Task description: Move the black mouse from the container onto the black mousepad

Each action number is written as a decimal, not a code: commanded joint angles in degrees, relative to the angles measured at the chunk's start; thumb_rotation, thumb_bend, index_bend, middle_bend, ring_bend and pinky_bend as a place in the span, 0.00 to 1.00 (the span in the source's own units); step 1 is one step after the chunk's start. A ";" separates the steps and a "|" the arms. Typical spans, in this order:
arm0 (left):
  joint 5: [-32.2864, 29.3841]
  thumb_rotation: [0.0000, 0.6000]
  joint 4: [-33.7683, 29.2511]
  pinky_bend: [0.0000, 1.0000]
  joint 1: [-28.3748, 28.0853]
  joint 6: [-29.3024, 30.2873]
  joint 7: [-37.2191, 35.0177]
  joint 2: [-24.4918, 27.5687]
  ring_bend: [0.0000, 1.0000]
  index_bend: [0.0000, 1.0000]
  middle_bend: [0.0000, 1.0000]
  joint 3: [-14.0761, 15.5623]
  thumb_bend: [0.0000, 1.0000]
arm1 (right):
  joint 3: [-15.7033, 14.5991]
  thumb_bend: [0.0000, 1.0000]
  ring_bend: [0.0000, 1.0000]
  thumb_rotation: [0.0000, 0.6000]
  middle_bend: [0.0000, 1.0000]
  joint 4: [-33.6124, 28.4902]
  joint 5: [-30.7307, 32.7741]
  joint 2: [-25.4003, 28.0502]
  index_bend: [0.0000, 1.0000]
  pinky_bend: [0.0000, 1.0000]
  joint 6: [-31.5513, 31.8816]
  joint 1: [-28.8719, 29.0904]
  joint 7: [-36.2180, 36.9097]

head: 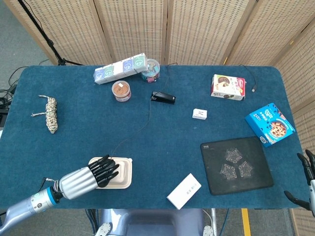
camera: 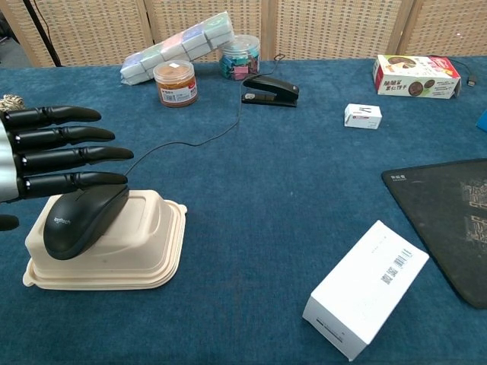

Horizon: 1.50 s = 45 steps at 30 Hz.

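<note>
Head view: set high above the near edge of the worktop [head: 197,88], looking almost straight down, far enough off to take in all four edges and the wicker screens behind the far edge. Chest view: set low at the near edge, facing the far edge at a shallow angle, much closer, cutting off the left and right edges. Shared by both: the middle of the worktop, from the container [head: 123,172] [camera: 144,243] across to the mousepad [head: 236,164] [camera: 449,213].
</note>
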 commanded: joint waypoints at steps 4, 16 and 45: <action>-0.72 1.00 -0.17 0.00 -1.27 -1.60 1.18 -1.44 0.00 0.00 0.00 0.03 0.05 | 0.21 0.00 0.00 1.00 0.00 0.00 0.28 0.23 0.00 0.00 0.17 -0.04 0.52; -1.86 1.00 0.16 0.15 -2.98 -3.18 1.95 -3.05 0.00 0.16 0.00 1.05 0.09 | 0.37 0.00 0.00 1.00 0.00 -0.09 0.63 0.61 0.00 0.00 0.11 -0.05 1.36; -4.73 1.00 2.37 0.40 -4.32 0.32 1.15 -5.31 0.31 0.62 0.37 1.18 0.21 | 0.42 0.00 0.00 1.00 0.00 -0.17 0.81 0.72 0.00 0.00 -0.10 -0.01 1.62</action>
